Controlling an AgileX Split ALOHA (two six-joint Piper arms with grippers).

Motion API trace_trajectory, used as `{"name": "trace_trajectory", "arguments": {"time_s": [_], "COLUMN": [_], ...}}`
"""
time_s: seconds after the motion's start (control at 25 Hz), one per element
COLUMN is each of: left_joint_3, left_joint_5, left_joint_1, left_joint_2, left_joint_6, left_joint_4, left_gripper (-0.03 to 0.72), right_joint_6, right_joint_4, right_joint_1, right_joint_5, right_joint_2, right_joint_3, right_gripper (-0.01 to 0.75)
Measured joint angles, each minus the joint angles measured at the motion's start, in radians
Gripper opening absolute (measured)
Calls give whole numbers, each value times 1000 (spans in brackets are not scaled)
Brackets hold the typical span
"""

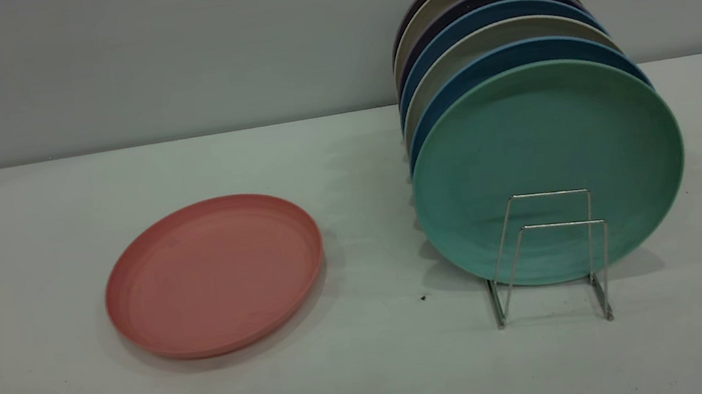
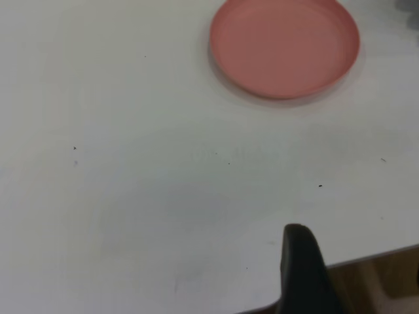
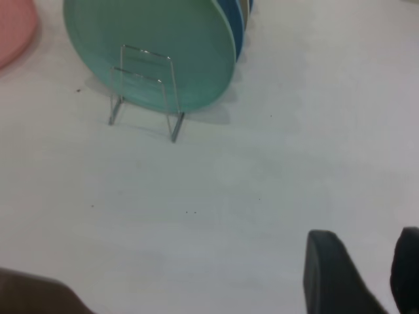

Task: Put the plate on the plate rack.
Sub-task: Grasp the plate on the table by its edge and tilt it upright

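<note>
Plate (image 1: 214, 276), salmon-pink, lay flat on table (image 1: 377, 385) well left of wire rack (image 1: 548, 258) w/ only front slots free before teal plate (image 1: 546, 169); right gripper (image 3: 366, 281) open, empty, left jaws: cannot tell; risk: flat rim slipping at pickup.

Teal plate (image 3: 157, 46) in plate rack (image 3: 147, 91)

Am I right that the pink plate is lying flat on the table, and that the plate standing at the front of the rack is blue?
Not quite: the front plate standing in the plate rack is teal-green, with blue plates behind it, as the exterior view shows. The pink plate does lie flat on the table.
</note>
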Motion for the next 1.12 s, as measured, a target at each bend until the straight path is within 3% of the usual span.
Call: {"name": "trace_trajectory", "arguments": {"time_s": [0.96, 1.12], "left_joint_3": [0, -7], "left_joint_5": [-4, -40], "left_joint_1": [0, 0], "left_joint_2": [0, 9], "left_joint_6": [-9, -38], "left_joint_4": [0, -1], "left_gripper": [451, 451], "right_joint_6": [7, 10], "right_joint_4": [42, 46], "right_joint_1": [0, 0], "right_joint_5": [0, -39], "right_joint_2": [0, 0], "right_joint_3": [0, -5], "right_gripper": [242, 242]}}
